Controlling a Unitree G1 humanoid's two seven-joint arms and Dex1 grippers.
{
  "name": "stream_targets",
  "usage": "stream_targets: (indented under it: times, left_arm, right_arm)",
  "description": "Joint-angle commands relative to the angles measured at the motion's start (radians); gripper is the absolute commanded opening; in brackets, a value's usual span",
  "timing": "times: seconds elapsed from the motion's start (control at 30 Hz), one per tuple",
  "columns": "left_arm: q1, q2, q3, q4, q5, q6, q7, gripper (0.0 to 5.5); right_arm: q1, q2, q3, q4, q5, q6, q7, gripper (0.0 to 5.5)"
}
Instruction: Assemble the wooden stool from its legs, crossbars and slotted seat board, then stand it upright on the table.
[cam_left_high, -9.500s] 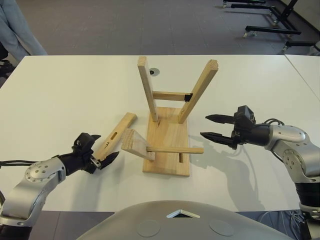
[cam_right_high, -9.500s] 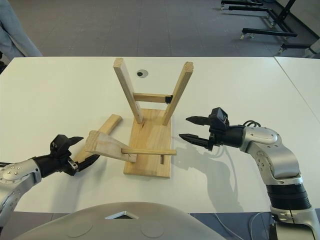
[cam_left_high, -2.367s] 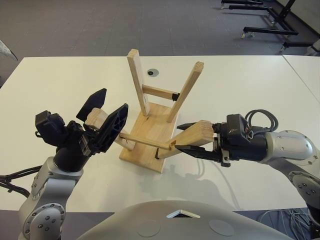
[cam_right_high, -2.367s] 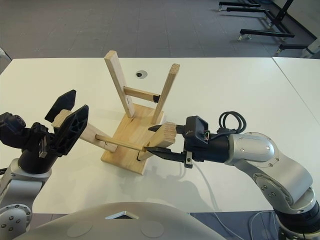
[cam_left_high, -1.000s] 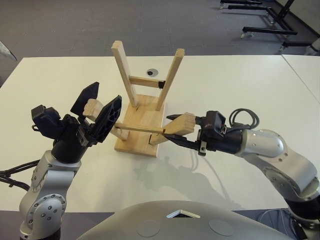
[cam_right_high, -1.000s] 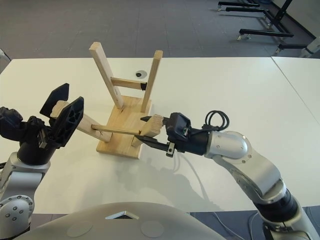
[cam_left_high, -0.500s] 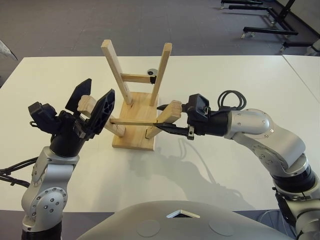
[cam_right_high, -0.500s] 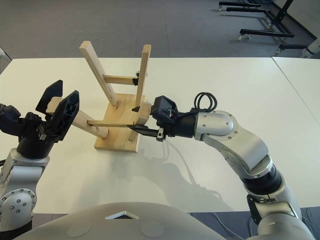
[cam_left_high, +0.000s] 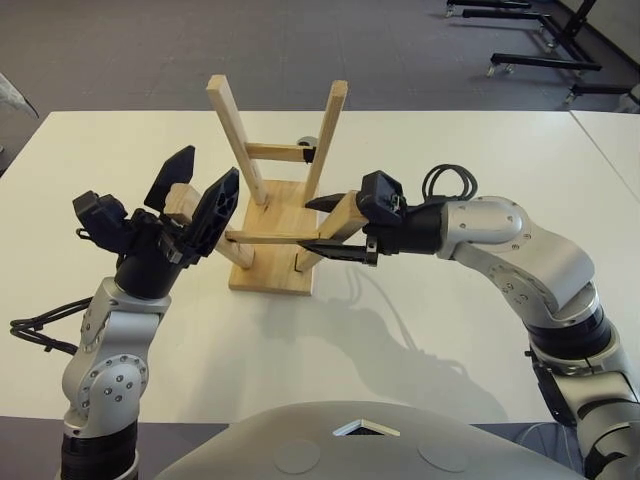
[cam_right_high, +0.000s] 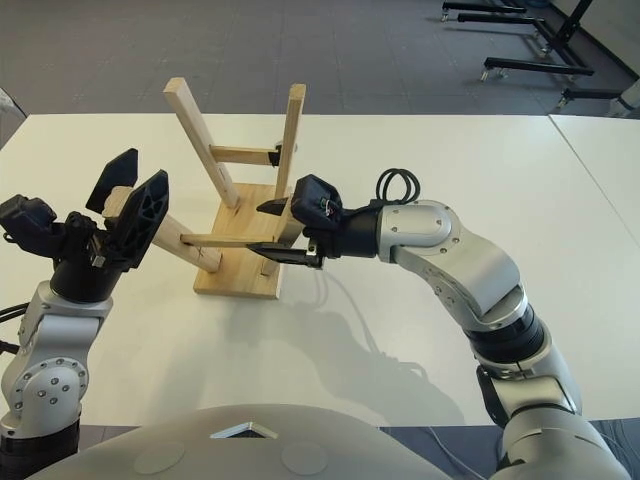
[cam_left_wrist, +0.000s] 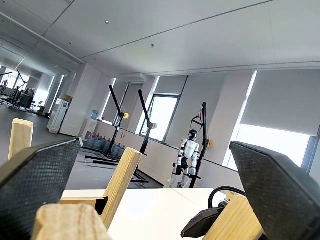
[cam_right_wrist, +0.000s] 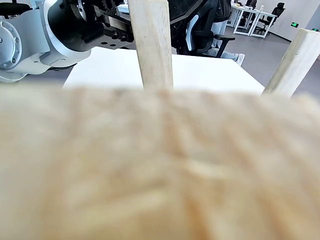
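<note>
Front leg pair, over seat board (cam_left_high: 268, 280) on surface (cam_left_high: 420, 330): left leg (cam_left_high: 181, 201) in left hand (cam_left_high: 208, 168), grip cannot be told; my right hand (cam_left_high: 312, 224) clamps right leg (cam_left_high: 346, 214). Risk: uneven push likely pops crossbar (cam_left_high: 265, 238).

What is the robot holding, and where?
The right gripper pinches the near right leg at its top. The left gripper straddles the upper end of the near left leg, fingers spread wide.

You're in a robotics lab: white table (cam_left_high: 450, 150), wheeled stands (cam_left_high: 540, 60) far right, a humanoid robot (cam_left_wrist: 188, 152) by big windows (cam_left_wrist: 162, 112).
</note>
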Motion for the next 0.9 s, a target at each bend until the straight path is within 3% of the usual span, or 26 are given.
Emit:
stream_targets:
  times: [0.03,0.33,0.67,0.9]
  left_arm:
    - [-0.023,0.000,-0.088,0.000,0.004,0.055,-0.077,5.40]
    - [-0.061,-0.003,-0.106,0.025,0.021,0.058,-0.081,5.40]
    - [-0.066,0.038,0.006,0.019,-0.002,0.060,-0.069,5.40]
    - [-0.064,0.042,0.118,-0.016,-0.110,0.060,-0.096,5.40]
  right_arm:
    - [-0.022,0.051,0.044,0.030,-0.013,0.026,-0.002,3.65]
    - [-0.027,0.068,0.047,0.057,-0.046,0.011,0.016,5.26]
    - [0.053,0.030,-0.176,0.122,0.026,-0.073,0.085,5.26]
    - [0.091,0.045,-0.221,0.094,0.050,-0.073,0.066,5.26]
